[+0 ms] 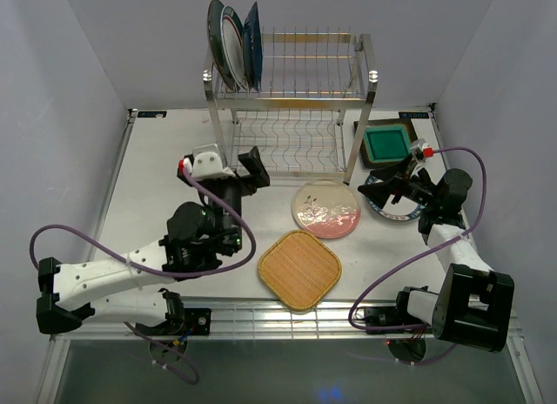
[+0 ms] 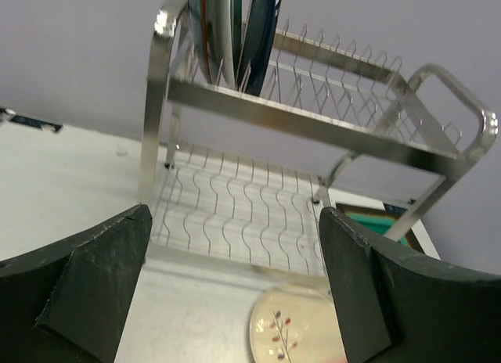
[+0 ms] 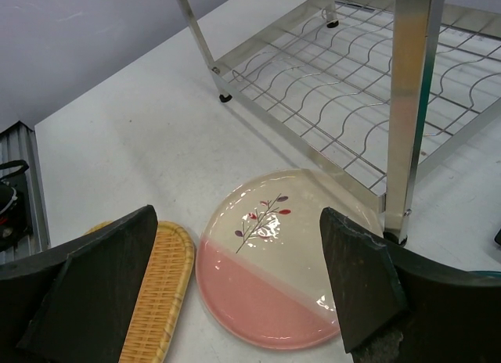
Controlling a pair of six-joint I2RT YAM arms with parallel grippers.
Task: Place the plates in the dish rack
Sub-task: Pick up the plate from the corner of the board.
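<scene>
The loading is running part-way through, and the step in hand looks like the reach for the next plate. The dish rack point(image 1: 296, 90) is standing at the middle of the far edge of the table point(image 1: 157, 186). Three plates are sitting upright at the left end of its upper tier: the dark teal plate point(image 1: 214, 37), the racked white plate point(image 1: 231, 45) and the dark blue plate point(image 1: 253, 40). Its lower tier is carrying nothing. Four plates are lying flat on the table. The green square plate point(image 1: 385, 144) is near the far right corner, and the white rimmed plate point(image 1: 396, 211) is by the right edge just nearer than it. The floral plate point(image 1: 326, 209) is lying at the middle, just in front of the rack, and the orange woven plate point(image 1: 298, 269) is toward the middle of the near edge. That is making seven plates, one rack and two arms. The left gripper point(image 1: 248, 176) is hovering in front of the rack's left front post, its jaws apart and gripping nothing. The right gripper point(image 1: 392, 188) is hanging over the white rimmed plate, its jaws also spread wide and empty, with its wrist camera looking across at the floral plate. Which of those two it is going for I cannot tell. The next move is probably calling for a descent to a rim and a pinch on the edge. After that the plate is needing tipping upright and slotting between free wires.
</scene>
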